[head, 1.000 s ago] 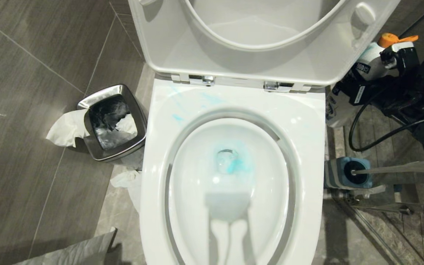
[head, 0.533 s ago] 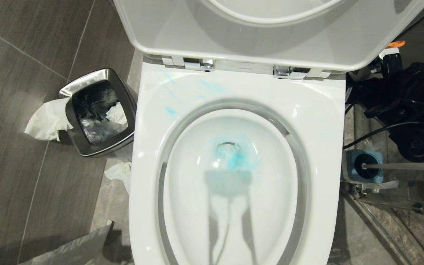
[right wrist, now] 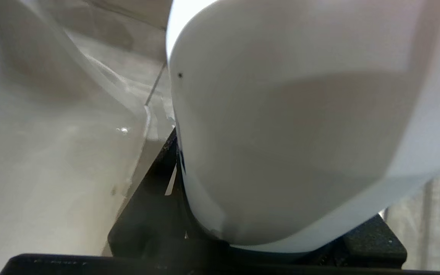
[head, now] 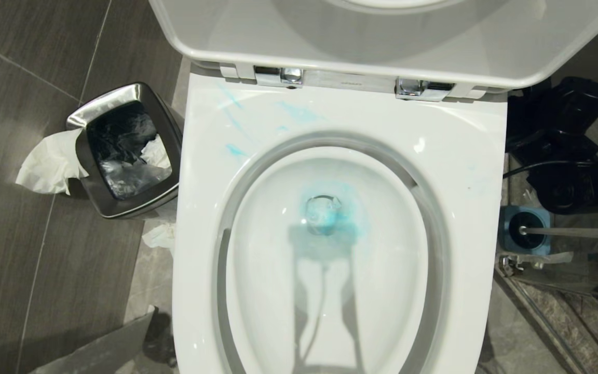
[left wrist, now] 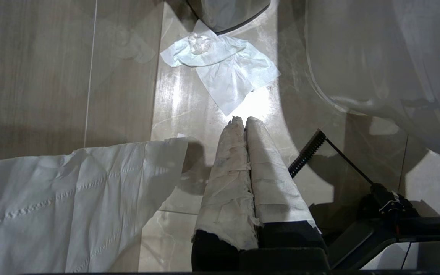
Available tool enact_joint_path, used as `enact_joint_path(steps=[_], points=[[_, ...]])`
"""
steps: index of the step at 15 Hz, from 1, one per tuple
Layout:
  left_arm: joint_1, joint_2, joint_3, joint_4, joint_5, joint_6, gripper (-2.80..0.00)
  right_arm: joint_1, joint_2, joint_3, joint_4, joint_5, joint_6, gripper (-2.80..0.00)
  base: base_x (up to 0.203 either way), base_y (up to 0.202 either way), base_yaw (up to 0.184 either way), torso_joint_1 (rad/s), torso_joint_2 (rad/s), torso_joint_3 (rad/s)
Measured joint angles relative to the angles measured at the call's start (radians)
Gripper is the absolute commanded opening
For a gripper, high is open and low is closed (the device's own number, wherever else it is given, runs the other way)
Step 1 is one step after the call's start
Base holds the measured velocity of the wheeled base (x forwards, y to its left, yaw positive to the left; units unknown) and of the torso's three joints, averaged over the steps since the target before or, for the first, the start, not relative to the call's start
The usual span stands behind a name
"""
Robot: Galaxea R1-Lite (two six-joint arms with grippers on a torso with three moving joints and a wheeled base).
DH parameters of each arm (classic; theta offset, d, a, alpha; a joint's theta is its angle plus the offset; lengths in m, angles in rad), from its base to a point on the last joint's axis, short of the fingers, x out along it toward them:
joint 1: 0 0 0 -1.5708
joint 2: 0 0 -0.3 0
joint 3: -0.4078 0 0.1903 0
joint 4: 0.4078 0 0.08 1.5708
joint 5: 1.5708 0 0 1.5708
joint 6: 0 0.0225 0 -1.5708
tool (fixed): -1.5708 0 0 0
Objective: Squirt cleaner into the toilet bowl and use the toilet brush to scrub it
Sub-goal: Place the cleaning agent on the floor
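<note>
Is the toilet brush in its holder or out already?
In. The dark bristle head of the slim pale-handled toilet brush sits inside the square blue holder on the floor right of the glossy white toilet bowl.

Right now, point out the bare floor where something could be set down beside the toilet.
Free: grey tiles left of the waste bin. Crowded: between bin and toilet bowl, crumpled tissue; on the bowl's right, the brush holder and right arm.

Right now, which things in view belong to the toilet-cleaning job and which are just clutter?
Job:
toilet bowl
cleaner tinting the water at the drain, streaks on the rim
toilet brush standing in its holder
white bottle in the right gripper

Clutter:
steel waste bin
tissues on the floor
</note>
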Motion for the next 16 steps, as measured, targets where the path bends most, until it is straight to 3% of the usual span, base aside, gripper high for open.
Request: enact_joint_path(steps=[7,16], points=[[0.0,0.0,0.0,0.001,-0.001,0.002,-2.8,0.002,0.113,-0.137,-0.035,-0.001,0.0,-2.8,0.0,0.0,0.0,0.002,0.0,-0.146],[0.0,0.0,0.0,0.001,0.0,0.001,-2.8,0.008,0.181,-0.267,-0.043,-0.001,0.0,-2.8,0.0,0.0,0.0,0.0,0.0,-0.006]])
